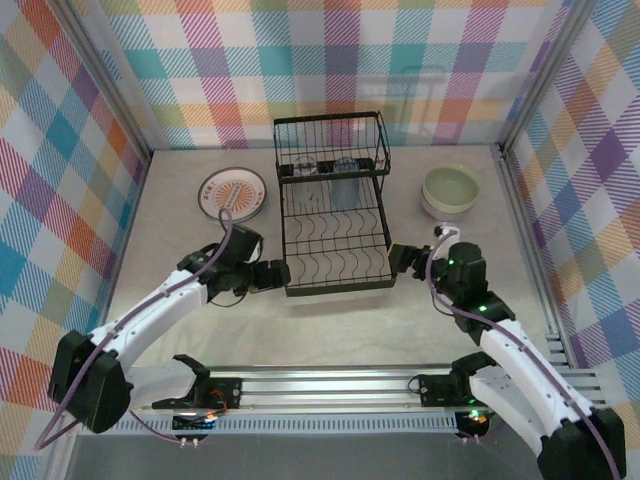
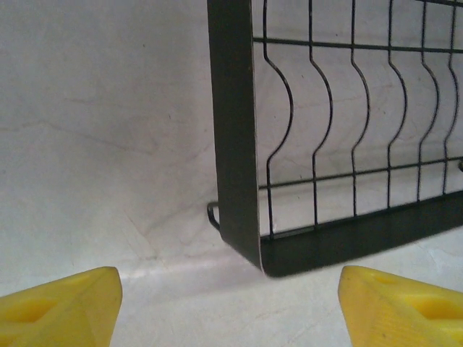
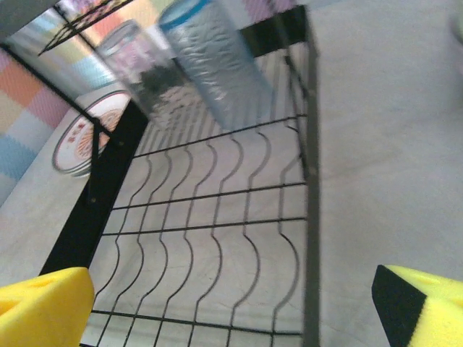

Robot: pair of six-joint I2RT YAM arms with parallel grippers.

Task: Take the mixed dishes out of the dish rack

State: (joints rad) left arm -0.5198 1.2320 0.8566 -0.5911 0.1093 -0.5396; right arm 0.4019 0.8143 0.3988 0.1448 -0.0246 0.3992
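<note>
Dish rack (image 1: 338, 288) on pale table (image 1: 330, 335), plaid walls (image 1: 60, 180) around

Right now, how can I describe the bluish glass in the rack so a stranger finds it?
Find the black wire dish rack in the middle of the table. At its far end, the bluish tumbler sits right of a greyer tumbler; its blue rim sets it apart.

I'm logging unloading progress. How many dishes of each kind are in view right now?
Plates: 1, white plate with orange pattern, on the table
Bowls: 2, pale green bowl apparently stacked on a second bowl
Tumblers: 2, clear tumbler and bluish tumbler, in the dish rack
Total: 5
</note>
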